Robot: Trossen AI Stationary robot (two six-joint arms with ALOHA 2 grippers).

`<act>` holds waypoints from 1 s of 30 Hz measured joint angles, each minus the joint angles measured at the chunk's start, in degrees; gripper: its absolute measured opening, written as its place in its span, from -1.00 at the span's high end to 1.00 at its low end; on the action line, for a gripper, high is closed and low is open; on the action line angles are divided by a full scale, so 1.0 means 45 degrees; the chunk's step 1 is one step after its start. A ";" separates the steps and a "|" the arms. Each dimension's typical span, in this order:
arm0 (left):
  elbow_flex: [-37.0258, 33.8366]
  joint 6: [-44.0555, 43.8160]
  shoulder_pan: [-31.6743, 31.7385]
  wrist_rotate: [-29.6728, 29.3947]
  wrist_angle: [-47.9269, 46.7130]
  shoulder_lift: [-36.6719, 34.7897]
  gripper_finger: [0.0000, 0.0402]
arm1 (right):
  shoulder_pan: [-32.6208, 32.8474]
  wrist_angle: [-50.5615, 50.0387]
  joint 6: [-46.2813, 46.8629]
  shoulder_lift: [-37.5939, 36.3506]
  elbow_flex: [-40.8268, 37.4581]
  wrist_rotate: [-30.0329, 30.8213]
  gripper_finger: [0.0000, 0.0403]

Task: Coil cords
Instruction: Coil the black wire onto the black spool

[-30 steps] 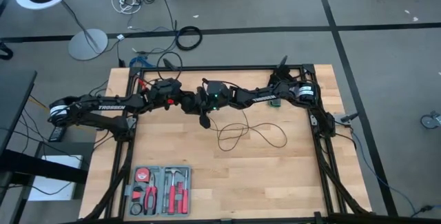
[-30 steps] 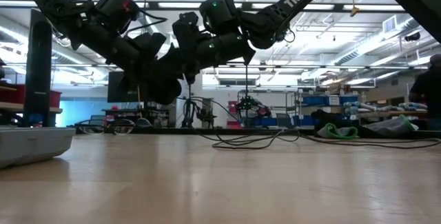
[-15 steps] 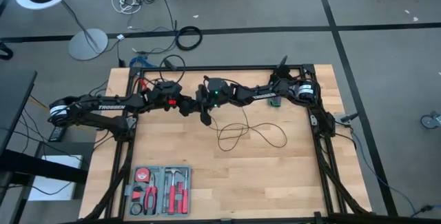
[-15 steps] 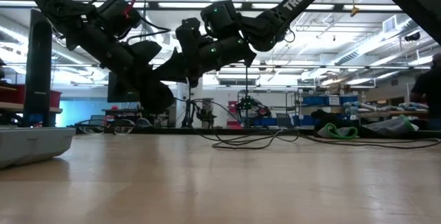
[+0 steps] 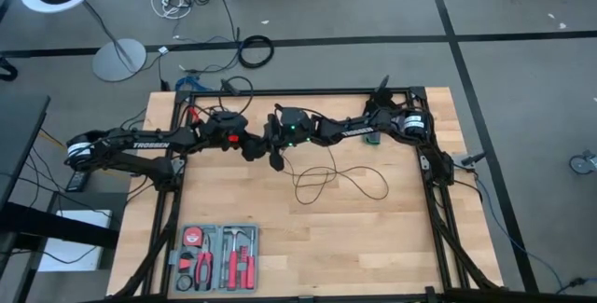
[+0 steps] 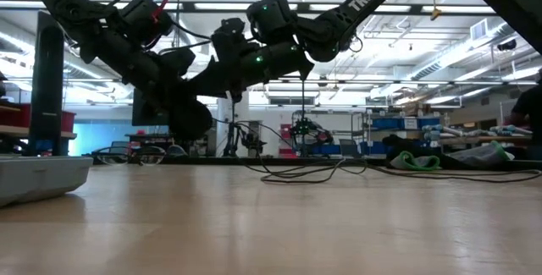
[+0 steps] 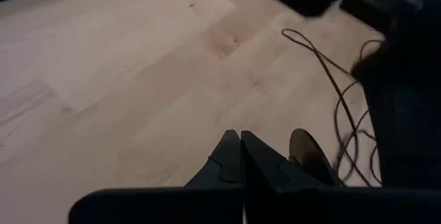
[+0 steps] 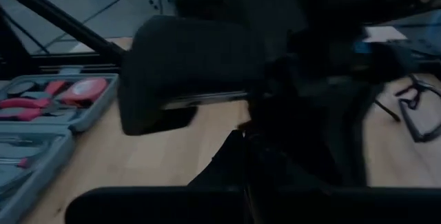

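Note:
The thin black cord point(image 5: 322, 180) lies in loose loops on the wooden table, right of the two grippers, and shows low on the tabletop in the low view point(image 6: 305, 173). In the left wrist view the cord shows beyond a finger of my right gripper, which sits just beside my left gripper's fingers. My left gripper point(image 7: 240, 145) is shut with nothing between its fingers and slants down at the table's middle back point(image 5: 252, 146). My right gripper point(image 5: 277, 158) is shut close beside it, its dark fingers point(image 8: 242, 148) facing the left arm. My right gripper is shut, but its own dark fingers and the left arm right in front of them hide the tips. Whether it touches the cord I cannot tell.
An open grey tool case point(image 5: 216, 256) with red-handled tools lies at the table's near left. A black metal frame point(image 5: 429, 168) runs round the tabletop. Bare wood lies in front of the cord loops and to the near right.
My left gripper has tipped further down and drawn slightly away from the right gripper, toward the table's left. It stays shut. The cord loops lie as before.

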 joint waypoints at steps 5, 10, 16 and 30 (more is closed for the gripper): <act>0.0010 0.0279 -0.0200 0.0007 -0.0356 -0.0004 1.00 | -0.0174 -0.0186 0.0319 0.0000 0.0000 -0.0034 1.00; 0.0024 0.0287 -0.0202 -0.0099 -0.0659 -0.0014 1.00 | -0.0193 -0.0327 0.0330 0.0000 -0.0004 -0.0043 1.00; 0.0021 0.0620 -0.0202 -0.0278 -0.1319 -0.0004 1.00 | -0.0188 -0.1081 0.0325 0.0000 -0.0003 0.1122 1.00; -0.0038 0.1033 -0.0212 -0.0965 -0.1945 0.0020 1.00 | -0.0189 -0.4242 0.0657 -0.0099 0.0071 0.2714 0.93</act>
